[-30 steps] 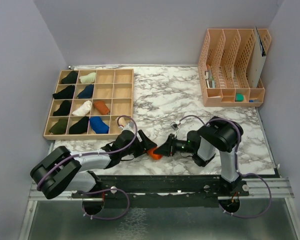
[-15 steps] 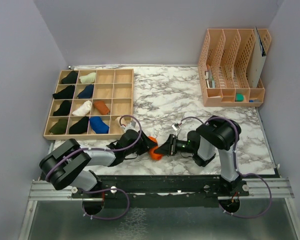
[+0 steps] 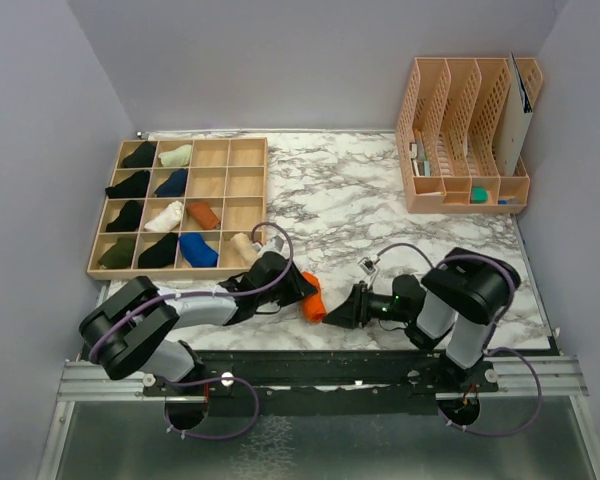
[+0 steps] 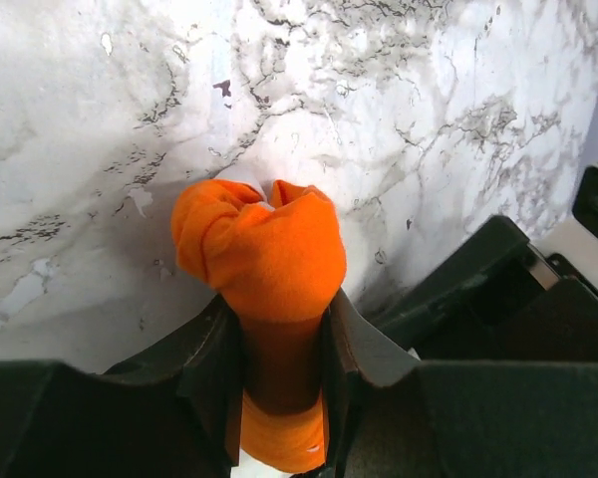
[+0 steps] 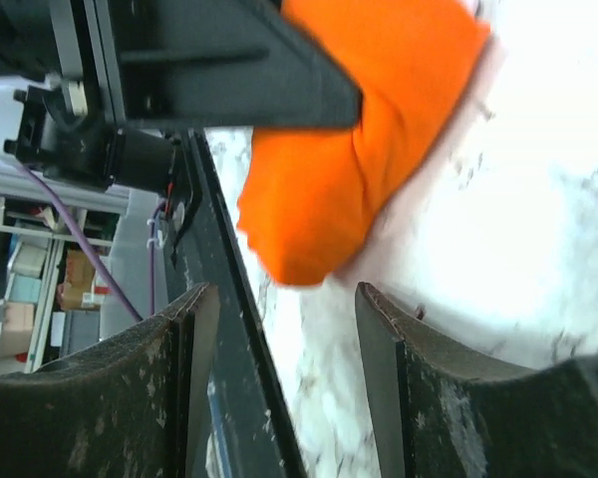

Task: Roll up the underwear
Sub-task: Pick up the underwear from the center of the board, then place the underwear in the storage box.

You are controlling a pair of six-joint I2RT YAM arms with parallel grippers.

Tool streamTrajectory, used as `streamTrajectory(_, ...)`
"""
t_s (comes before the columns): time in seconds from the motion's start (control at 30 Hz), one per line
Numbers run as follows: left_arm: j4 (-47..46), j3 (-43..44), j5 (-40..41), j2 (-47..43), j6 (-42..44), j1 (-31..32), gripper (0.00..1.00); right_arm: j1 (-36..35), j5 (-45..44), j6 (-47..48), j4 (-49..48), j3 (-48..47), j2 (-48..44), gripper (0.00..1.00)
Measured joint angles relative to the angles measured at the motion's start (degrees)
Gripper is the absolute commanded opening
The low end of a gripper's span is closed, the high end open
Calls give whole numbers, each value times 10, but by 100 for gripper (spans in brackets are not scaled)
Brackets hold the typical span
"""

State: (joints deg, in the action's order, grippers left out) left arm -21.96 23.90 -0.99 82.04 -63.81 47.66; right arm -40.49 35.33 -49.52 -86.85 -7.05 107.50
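Item 1: orange underwear (image 3: 312, 298), rolled into a tight bundle, lay on the marble table (image 3: 360, 190) just off the near right corner of the divided tray (image 3: 266, 200).
Item 2: left gripper (image 4: 281, 319), beside that same corner, was pinched around the bundle's middle (cloth bulged past the tips).
Item 3: right gripper (image 5: 284, 294), beyond the bundle from the tray, had jaws spread and held nothing, with its tips just short of the cloth.
Item 4: rust-brown underwear (image 3: 204, 214), rolled, sat inside a tray compartment.

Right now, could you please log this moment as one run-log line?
left pincer: shut on orange underwear | underwear: rolled into a bundle | right pincer: open, facing the bundle
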Motion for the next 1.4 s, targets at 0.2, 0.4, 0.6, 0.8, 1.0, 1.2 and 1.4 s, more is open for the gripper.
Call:
streamTrajectory(0.2,92,26,1,-68,40,-11,0,-6,-58,71,154,33,-201,62)
streamTrajectory(0.4,146,53,-14,-130,63,-52,0,-6,-165,174,441,-37,-462,66)
streamTrajectory(0.6,214,132,-59,-154,103,-146,0,-6,-245,229,602,-92,-552,68)
streamTrajectory(0.8,254,235,-91,-138,141,-257,0,-6,-260,230,675,-94,-545,68)
streamTrajectory(1.0,240,266,-130,-54,153,-367,0,-6,-245,227,705,-111,-521,68)
streamTrajectory(1.2,199,266,-151,51,152,-412,0,-6,-232,226,722,-120,-521,68)
streamTrajectory(1.4,149,298,-168,132,139,-424,0,-6,-223,219,735,-118,-543,68)
